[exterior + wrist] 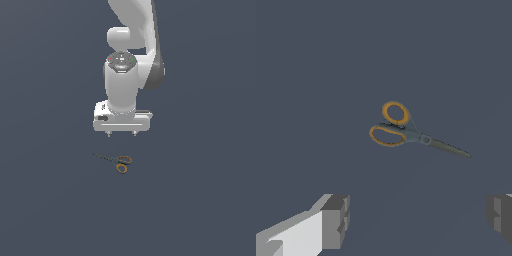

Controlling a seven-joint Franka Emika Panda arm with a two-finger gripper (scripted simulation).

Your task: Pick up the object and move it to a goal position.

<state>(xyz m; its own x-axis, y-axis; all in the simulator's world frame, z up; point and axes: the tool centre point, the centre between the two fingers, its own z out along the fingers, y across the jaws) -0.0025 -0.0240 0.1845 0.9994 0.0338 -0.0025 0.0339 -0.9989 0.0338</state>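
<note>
A small pair of scissors [114, 161] lies flat on the dark floor, its thin grey blades pointing toward the exterior view's left and its two orange-rimmed loops on the right. The wrist view shows the scissors [406, 131] closed, blades together. My gripper [121, 134] hangs above and slightly behind them, pointing straight down, open, with nothing between its fingers. One grey fingertip [336, 220] and the other at the frame edge stand wide apart in the wrist view, well clear of the scissors.
A plain dark grey-blue floor [200, 200] surrounds the scissors. The white arm [131, 45] rises behind the gripper. No goal marker shows.
</note>
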